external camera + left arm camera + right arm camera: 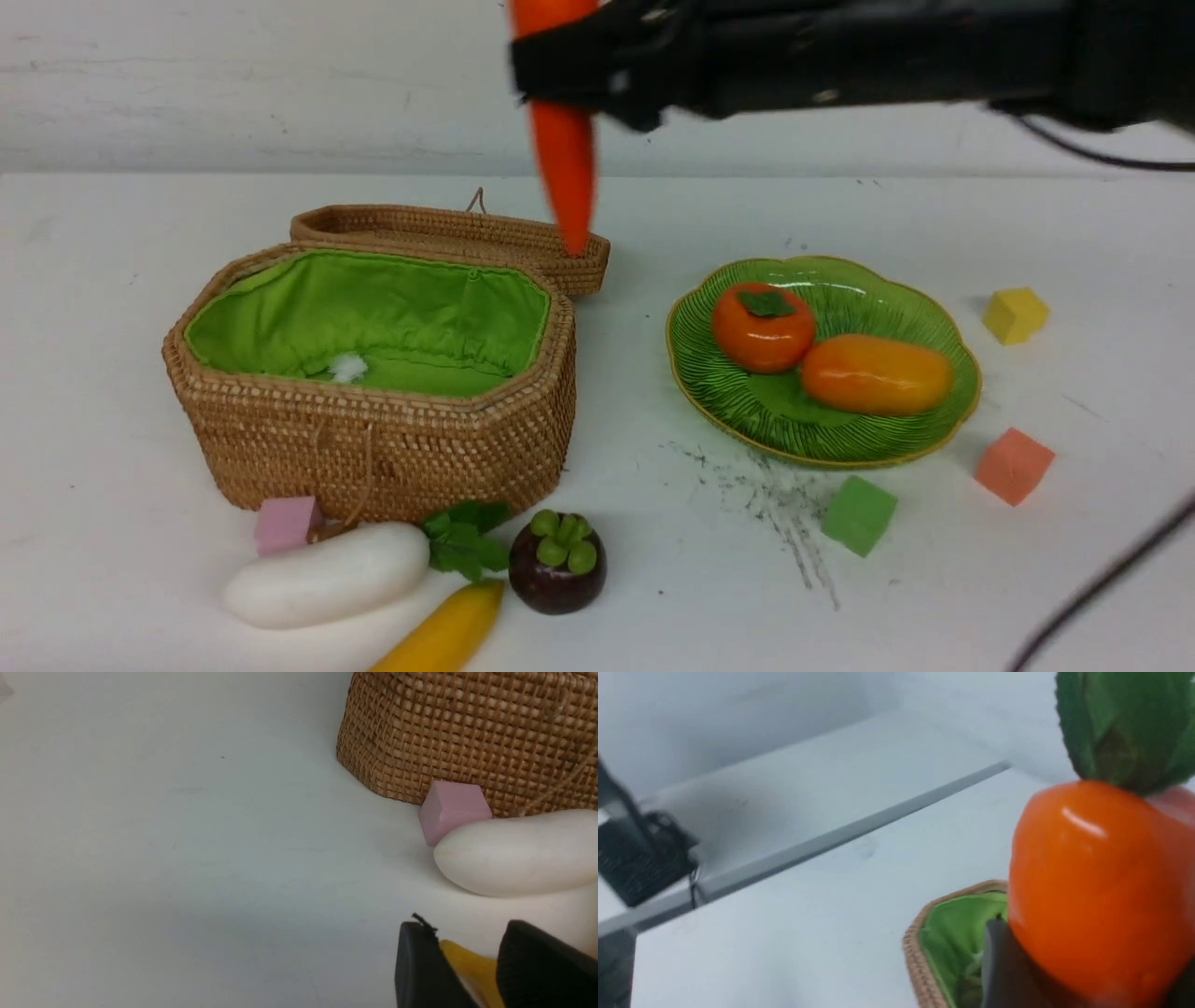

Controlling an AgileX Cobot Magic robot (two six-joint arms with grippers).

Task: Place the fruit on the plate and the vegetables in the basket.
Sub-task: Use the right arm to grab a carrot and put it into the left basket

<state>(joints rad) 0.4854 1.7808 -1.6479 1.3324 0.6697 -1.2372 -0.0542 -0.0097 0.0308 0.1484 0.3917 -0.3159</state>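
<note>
My right gripper [560, 65] is shut on the orange-red carrot [565, 168] and holds it upright, tip down, above the back right of the open wicker basket [373, 439]. The right wrist view shows the carrot [1092, 882] over the green lining. The persimmon [764, 327] and mango [876, 375] lie on the green plate [738, 401]. The white radish [327, 574], banana [448, 630] and mangosteen [557, 565] lie in front of the basket. My left gripper [467, 926] is out of the front view. Its fingers are part open above the banana's end [472, 966], near the radish [518, 854].
The basket's lid [448, 229] lies open behind it. A pink cube [288, 525] touches the basket's front beside the radish. Yellow [1015, 315], salmon [1014, 465] and green [859, 513] cubes sit around the plate. A cable crosses the near right corner.
</note>
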